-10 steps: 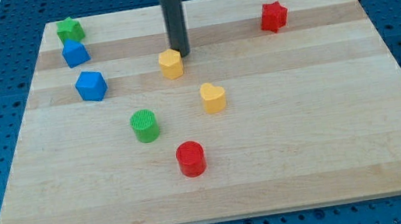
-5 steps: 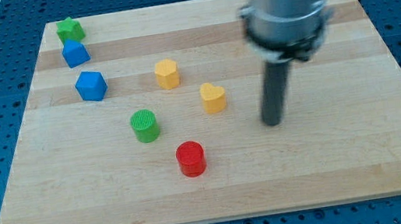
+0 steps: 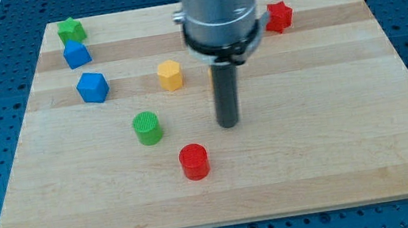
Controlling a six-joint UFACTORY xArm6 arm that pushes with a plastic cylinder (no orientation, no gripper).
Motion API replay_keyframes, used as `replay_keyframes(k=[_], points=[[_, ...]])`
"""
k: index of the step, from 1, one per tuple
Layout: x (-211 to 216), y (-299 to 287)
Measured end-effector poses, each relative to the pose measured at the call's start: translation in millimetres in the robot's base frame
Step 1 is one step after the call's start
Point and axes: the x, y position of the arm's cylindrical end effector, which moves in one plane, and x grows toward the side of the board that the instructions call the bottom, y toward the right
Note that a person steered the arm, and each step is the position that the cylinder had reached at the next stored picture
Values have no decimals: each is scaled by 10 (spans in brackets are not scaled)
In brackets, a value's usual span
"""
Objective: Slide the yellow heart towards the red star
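The red star (image 3: 279, 16) lies near the view's top right on the wooden board (image 3: 347, 110). My tip (image 3: 228, 125) rests on the board at the centre, right of the green cylinder (image 3: 147, 127) and above and to the right of the red cylinder (image 3: 194, 162). The yellow heart is almost wholly hidden behind the rod; only a thin yellow sliver (image 3: 210, 78) shows at the rod's left edge, above the tip. I cannot tell whether the rod touches it.
A yellow hexagonal block (image 3: 170, 75) lies left of the rod. Two blue blocks (image 3: 77, 53) (image 3: 92, 88) and a green star (image 3: 70, 29) sit at the view's top left. The arm's grey body covers the top centre.
The rod has swung from the view's right to the centre, and its tip now sits just below where the yellow heart lay. The heart has become hidden behind the rod.
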Motion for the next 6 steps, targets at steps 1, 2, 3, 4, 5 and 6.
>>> replay_keyframes(k=[1,2,3,4,5,6], points=[[-543,-151],[-692,108],[-682,473],[-689,470],[-939,614],[-1408,81]])
